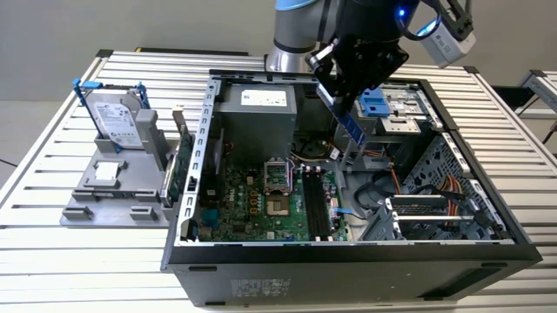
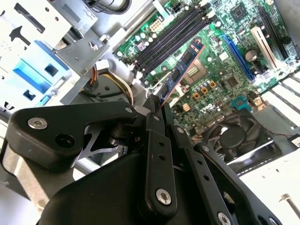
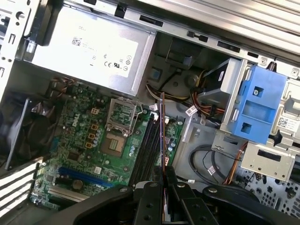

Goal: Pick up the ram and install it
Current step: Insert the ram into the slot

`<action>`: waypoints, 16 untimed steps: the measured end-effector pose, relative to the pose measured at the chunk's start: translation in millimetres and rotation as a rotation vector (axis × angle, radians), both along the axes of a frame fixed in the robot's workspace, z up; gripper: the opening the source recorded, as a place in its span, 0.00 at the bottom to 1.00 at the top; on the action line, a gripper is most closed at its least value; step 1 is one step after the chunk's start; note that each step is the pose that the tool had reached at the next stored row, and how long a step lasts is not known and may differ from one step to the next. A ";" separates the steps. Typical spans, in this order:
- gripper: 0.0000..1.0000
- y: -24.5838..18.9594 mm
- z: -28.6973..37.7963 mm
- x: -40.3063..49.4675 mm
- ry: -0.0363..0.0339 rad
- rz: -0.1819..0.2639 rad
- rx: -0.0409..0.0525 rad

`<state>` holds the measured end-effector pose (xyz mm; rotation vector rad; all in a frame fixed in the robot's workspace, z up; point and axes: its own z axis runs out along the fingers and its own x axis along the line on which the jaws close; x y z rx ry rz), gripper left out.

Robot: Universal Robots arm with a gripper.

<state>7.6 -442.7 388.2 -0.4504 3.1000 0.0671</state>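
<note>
Your pale slatted metal surface (image 1: 52, 254) carries the open black computer case (image 1: 348, 274), which lies with its inside facing up. The green motherboard (image 1: 252, 202) covers the floor of the case, with black memory slots (image 1: 315, 208) running along it. Over the case's open top hangs your black claw (image 1: 335, 91), its fingers closed tight on the middle of the ram (image 1: 348, 120), a long, narrow blue-green circuit-board stick with a row of dark chips. In both wrist views the ram (image 2: 185, 70) (image 3: 162, 131) slants down into the case, in the air above the motherboard and not seated in any slot
</note>
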 end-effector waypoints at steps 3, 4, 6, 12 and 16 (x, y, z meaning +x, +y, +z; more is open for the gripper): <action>0.00 0.0 0.0 0.0 0.0000 -0.012 0.0000; 0.00 0.0 0.0 0.0 0.0000 -0.016 0.0000; 0.00 0.0 0.0 0.0 0.0000 -0.024 0.0000; 0.00 0.1 0.2 0.0 0.0001 -0.057 -0.0004; 0.00 0.0 0.0 0.0 0.0000 -0.084 0.0000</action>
